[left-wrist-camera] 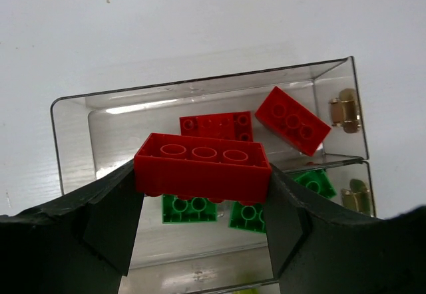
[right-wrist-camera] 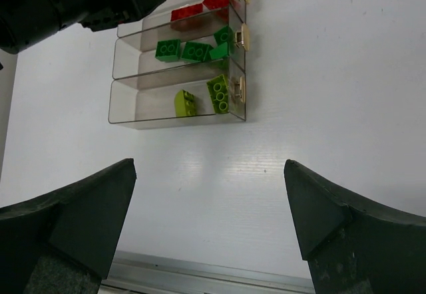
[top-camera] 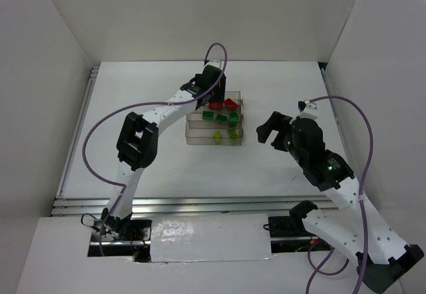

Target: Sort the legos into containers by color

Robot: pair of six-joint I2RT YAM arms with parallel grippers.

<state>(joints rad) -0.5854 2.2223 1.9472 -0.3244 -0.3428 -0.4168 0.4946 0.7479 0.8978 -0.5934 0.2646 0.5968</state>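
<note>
Three clear bins (top-camera: 188, 133) stand in a stepped row at the table's middle. My left gripper (left-wrist-camera: 203, 204) is shut on a red brick (left-wrist-camera: 202, 167), held upside down above the far bin (left-wrist-camera: 73, 128). That bin holds two red bricks (left-wrist-camera: 293, 120). The middle bin holds green bricks (left-wrist-camera: 189, 209), also seen in the right wrist view (right-wrist-camera: 193, 50). The near bin holds two yellow-green bricks (right-wrist-camera: 219, 93). My right gripper (right-wrist-camera: 210, 204) is open and empty over bare table, right of the bins (right-wrist-camera: 123, 108); it also shows in the top view (top-camera: 268, 131).
White walls enclose the table on three sides. A metal rail (right-wrist-camera: 200, 282) runs along the near edge. The bins have brass clasps (left-wrist-camera: 345, 108) on their right ends. Purple cables loop above both arms.
</note>
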